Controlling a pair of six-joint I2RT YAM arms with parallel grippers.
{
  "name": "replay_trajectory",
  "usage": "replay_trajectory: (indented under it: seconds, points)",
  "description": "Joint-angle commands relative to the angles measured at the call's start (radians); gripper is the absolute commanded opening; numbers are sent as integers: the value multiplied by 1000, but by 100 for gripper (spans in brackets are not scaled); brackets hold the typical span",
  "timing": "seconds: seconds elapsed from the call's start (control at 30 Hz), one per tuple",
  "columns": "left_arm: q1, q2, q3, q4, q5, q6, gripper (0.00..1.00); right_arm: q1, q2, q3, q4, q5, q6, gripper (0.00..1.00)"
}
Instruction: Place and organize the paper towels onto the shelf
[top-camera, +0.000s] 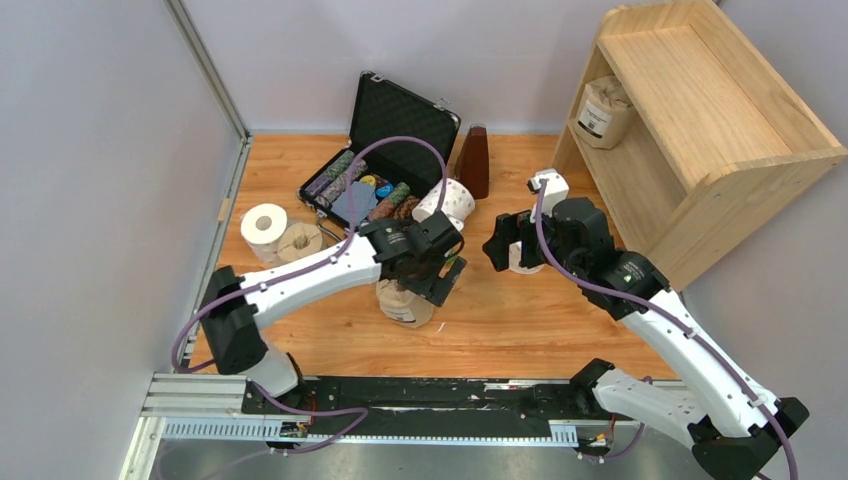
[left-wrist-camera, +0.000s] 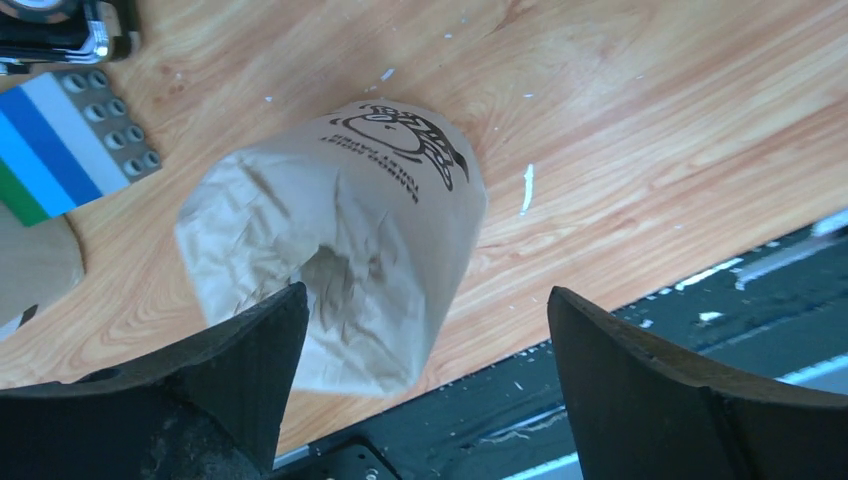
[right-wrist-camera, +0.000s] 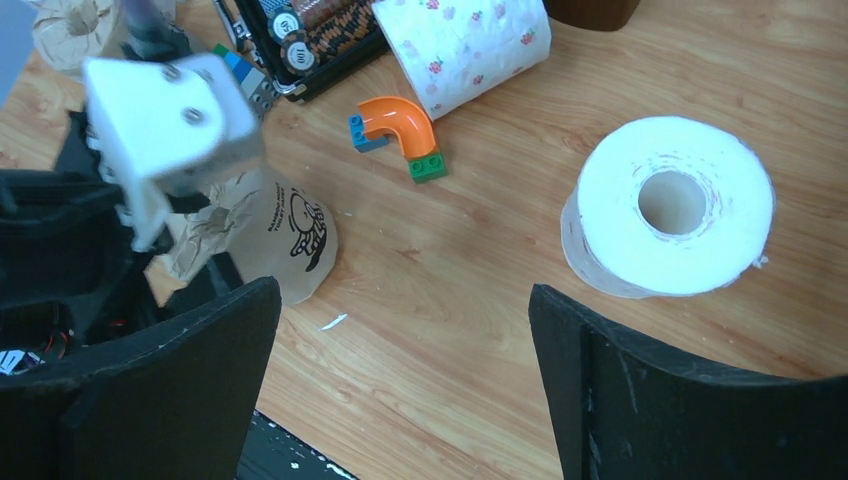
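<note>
Left hand (left-wrist-camera: 425, 330) hangs open over the tan-wrapped roll (left-wrist-camera: 340, 250), which stands roughly on end near the middle of the table (top-camera: 520, 320), one finger just beside it, the other clear. The shelf (top-camera: 700, 100) lies far right, nearer the right hand (right-wrist-camera: 400, 330), also open, by an upright white roll (right-wrist-camera: 668, 205).

An open black case (top-camera: 405, 115) stands on the wooden table (top-camera: 520, 330), lid up, with rows of poker chips (top-camera: 340, 178) in its tray. Just right of it a dark brown pyramid-shaped metronome (top-camera: 474, 160) stands upright. Near the case lies an orange curved toy brick (right-wrist-camera: 398, 120), blue block (right-wrist-camera: 356, 131) at one end, green block (right-wrist-camera: 428, 166) at the other. A studded plate (left-wrist-camera: 60, 150) striped blue, white and green lies by the case, perhaps touching it.
</note>
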Motion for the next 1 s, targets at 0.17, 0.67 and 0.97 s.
replay_trajectory:
  seconds: [0.17,0.67,0.97]
  points:
    - [42,-254,82,-37,-40,12,100,5,80,114,-6,-180,-160,100]
    - [513,-736,-252,-22,-139,14,100,235,385,229,10,-320,-233,85]
    - [521,-1061,-372,30,-314,-4,100,325,545,231,66,-281,-174,80]
